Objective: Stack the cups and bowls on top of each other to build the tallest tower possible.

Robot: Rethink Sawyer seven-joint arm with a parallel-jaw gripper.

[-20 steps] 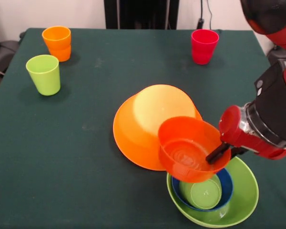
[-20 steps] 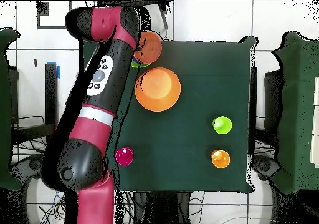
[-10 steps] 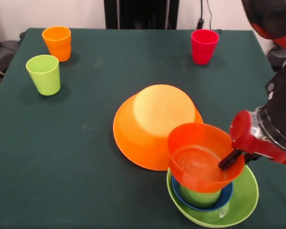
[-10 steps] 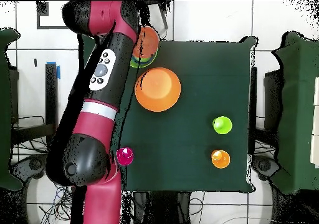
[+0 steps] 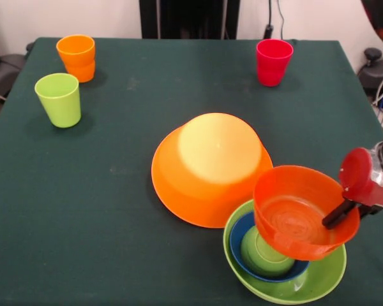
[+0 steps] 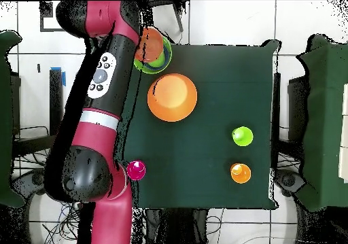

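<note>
- The desk (image 5: pixel 115 210) is covered in dark green cloth and carries all the pieces.
- The large orange bowl (image 5: pixel 210 167) lies upside down near the middle of the desk, its rim just beside the light green bowl.
- The light green bowl (image 5: pixel 319 280) sits upright at the near edge, with the small blue bowl (image 5: pixel 246 264) nested in it and a green cup (image 5: pixel 263 252) standing inside the blue one.
- The red-orange bowl (image 5: pixel 303 213) is held tilted above that nest, lifted off it.
- The hand (image 5: pixel 337 214) is clamped on the red-orange bowl's rim, one dark finger inside the bowl.
- The lime green cup (image 5: pixel 59 99) and orange cup (image 5: pixel 76 57) stand near each other at one far corner.
- The red-pink cup (image 5: pixel 273 61) stands alone near the opposite far corner.
</note>
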